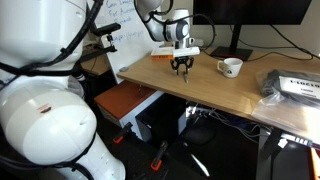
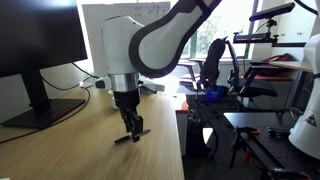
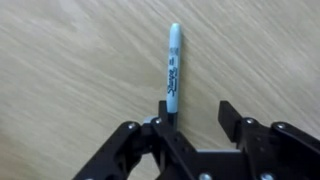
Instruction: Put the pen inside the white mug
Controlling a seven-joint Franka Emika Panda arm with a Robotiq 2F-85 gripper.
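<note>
The pen (image 3: pixel 172 62) is a slim marker with a pale barrel, lying flat on the wooden table. In the wrist view my gripper (image 3: pixel 194 112) is open, low over the table. The pen's middle lies right at the left finger, off-centre from the gap between the fingers, and nothing is held. In both exterior views the gripper (image 1: pixel 183 68) (image 2: pixel 132 132) points straight down with its fingertips at the tabletop. The white mug (image 1: pixel 231 68) stands upright on the table a short way to the side of the gripper, handle outward. It is out of the wrist view.
A monitor on a stand (image 1: pixel 238 20) (image 2: pixel 38 50) stands at the back of the table. A dark bag with a white label (image 1: pixel 294 86) lies at the far end. The table edge (image 2: pixel 180 140) drops off close to the gripper. A whiteboard (image 1: pixel 125 35) leans beside the table.
</note>
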